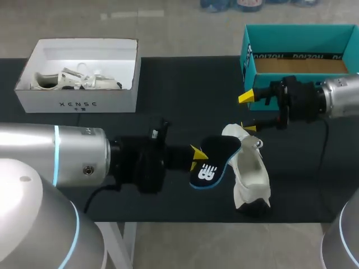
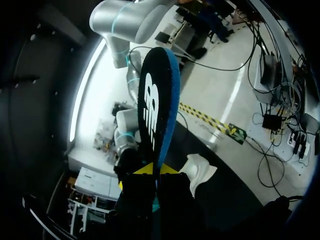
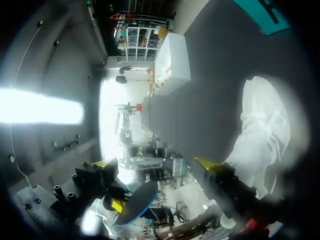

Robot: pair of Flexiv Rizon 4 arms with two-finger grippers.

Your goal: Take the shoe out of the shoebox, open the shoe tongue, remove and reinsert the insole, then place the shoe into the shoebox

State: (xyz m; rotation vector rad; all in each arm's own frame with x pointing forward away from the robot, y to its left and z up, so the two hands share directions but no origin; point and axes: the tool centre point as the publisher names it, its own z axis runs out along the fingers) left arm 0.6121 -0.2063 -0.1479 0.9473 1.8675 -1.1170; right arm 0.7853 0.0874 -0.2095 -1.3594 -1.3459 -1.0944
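My left gripper (image 1: 196,157) is shut on the side edge of a black insole (image 1: 211,161) with a blue edge and a white logo, held above the table just left of the shoe. In the left wrist view the insole (image 2: 155,105) stands straight out from the yellow tips of the left gripper (image 2: 150,171). The white shoe (image 1: 250,174) lies on the black table (image 1: 168,95), its opening toward the insole. My right gripper (image 1: 247,112) hangs open over the shoe's far end, holding nothing. From the right wrist, the shoe (image 3: 265,135) lies beside the right gripper (image 3: 154,164).
A teal shoebox (image 1: 249,56) stands open at the back right, close behind my right gripper. A white shoebox (image 1: 78,101) at the back left holds another white shoe (image 1: 73,80). The table's front edge runs just below the shoe.
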